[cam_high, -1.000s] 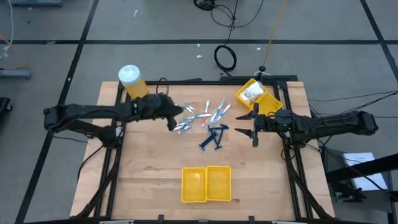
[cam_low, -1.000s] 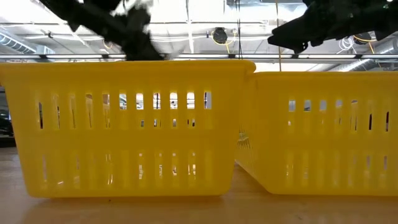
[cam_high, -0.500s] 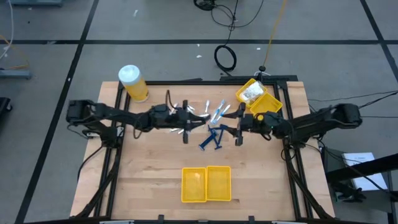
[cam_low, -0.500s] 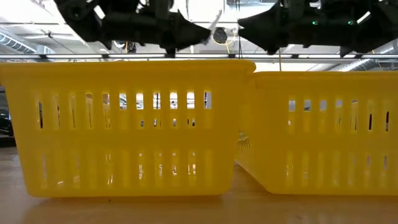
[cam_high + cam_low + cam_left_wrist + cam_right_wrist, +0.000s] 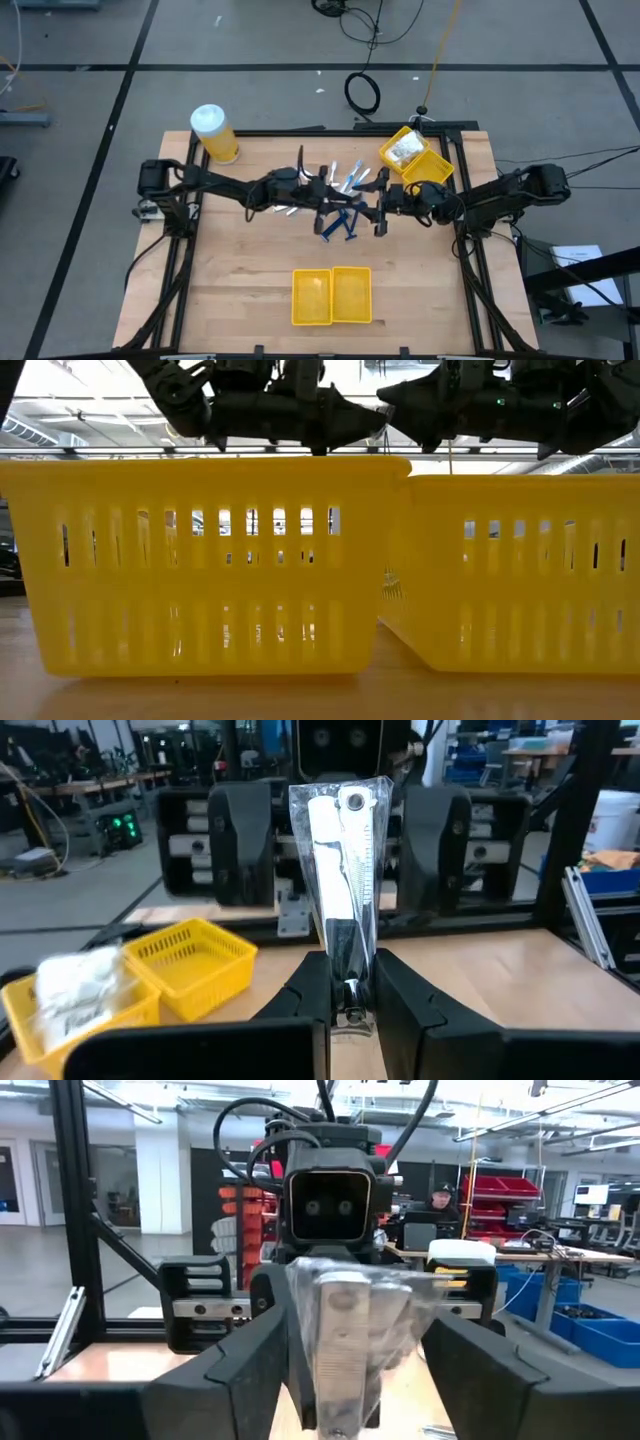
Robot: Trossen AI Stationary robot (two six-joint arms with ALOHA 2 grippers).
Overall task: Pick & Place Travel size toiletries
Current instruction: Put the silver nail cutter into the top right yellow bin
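Pinching a clear packet [image 5: 345, 870] by its lower end between both fingers [image 5: 310, 990] of the left gripper [image 5: 345, 1005], above the table's middle. Inside the wrapper: one silvery nail clipper, standing upright, with a small round silvery piece near the top and printed marks down one side. Facing it just across, the right gripper [image 5: 380, 203], fingers spread wide with the same packet [image 5: 350, 1330] between them; whether those fingers touch the wrapper cannot be told. Both arms stretched level toward each other, wrists nearly meeting over the pile.

Under and beside the two grippers, on the wooden table [image 5: 240, 270]: two dark blue razors [image 5: 342, 222] lying crossed, and a loose scatter of thin white and light-blue sticks [image 5: 348, 180] just beyond them, too small to count.

Farther out, four yellow bins: two side by side [image 5: 332, 296] at the near edge, two [image 5: 414, 158] at the far right corner, one holding white packets. One yellow jar with a white lid [image 5: 213, 133] at the far left corner.
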